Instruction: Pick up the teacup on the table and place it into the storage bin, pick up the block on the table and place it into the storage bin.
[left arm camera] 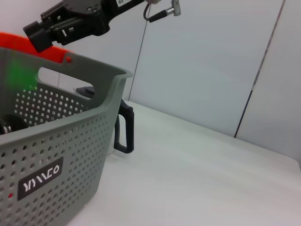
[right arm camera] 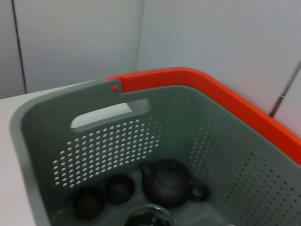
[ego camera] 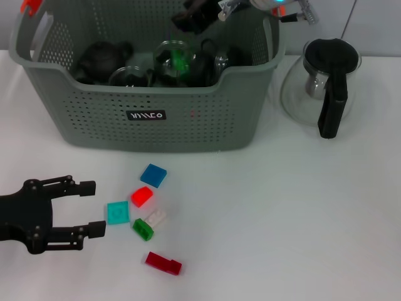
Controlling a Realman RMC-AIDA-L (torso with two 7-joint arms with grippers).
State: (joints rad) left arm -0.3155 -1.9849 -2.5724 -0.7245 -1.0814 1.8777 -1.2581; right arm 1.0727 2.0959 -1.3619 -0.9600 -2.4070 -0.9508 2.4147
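The storage bin (ego camera: 150,116) stands at the back of the white table. Inside it lie a dark teapot (right arm camera: 169,183), two small dark teacups (right arm camera: 120,188) and glass cups (ego camera: 172,59). No teacup shows on the table itself. Several small blocks lie in front of the bin: blue (ego camera: 153,175), red (ego camera: 141,197), teal (ego camera: 117,212), white (ego camera: 156,218), green (ego camera: 143,229) and dark red (ego camera: 163,263). My left gripper (ego camera: 97,208) is open and empty just left of the teal block. My right gripper (ego camera: 188,19) hangs over the bin's back right.
A glass carafe (ego camera: 319,81) with a black handle (left arm camera: 123,132) stands right of the bin. The bin's rim carries orange handle clips (right arm camera: 202,84). White table stretches to the right of the blocks.
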